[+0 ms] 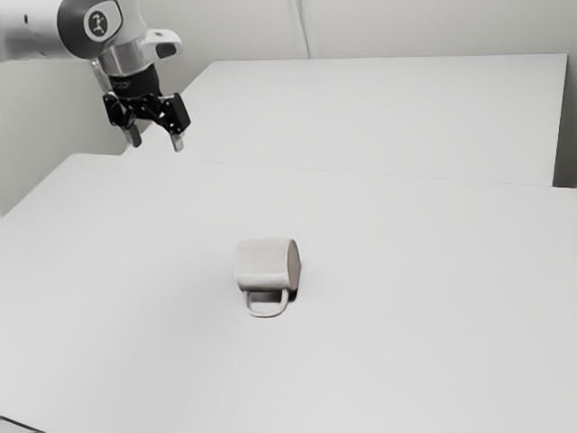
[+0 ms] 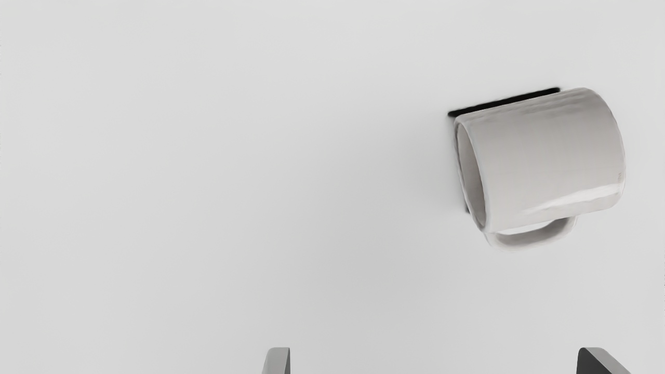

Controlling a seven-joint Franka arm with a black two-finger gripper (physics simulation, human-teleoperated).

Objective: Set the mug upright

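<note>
Exterior view, mug well apart from claw

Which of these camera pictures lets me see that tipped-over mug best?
The wrist view: there the mug appears large, with its side, its open mouth and its handle all clear. The exterior view shows it smaller, lying on its side on the table, mouth toward that view's right, handle toward the camera.

"What colour is the gripper?"

"Black, with grey fingertips. Above it, the arm is white and grey, its dark cap wearing a pale badge."

"And below the gripper?"

"A plain, warm-grey mug (one white streak of gloss) on a whitish table."
</note>
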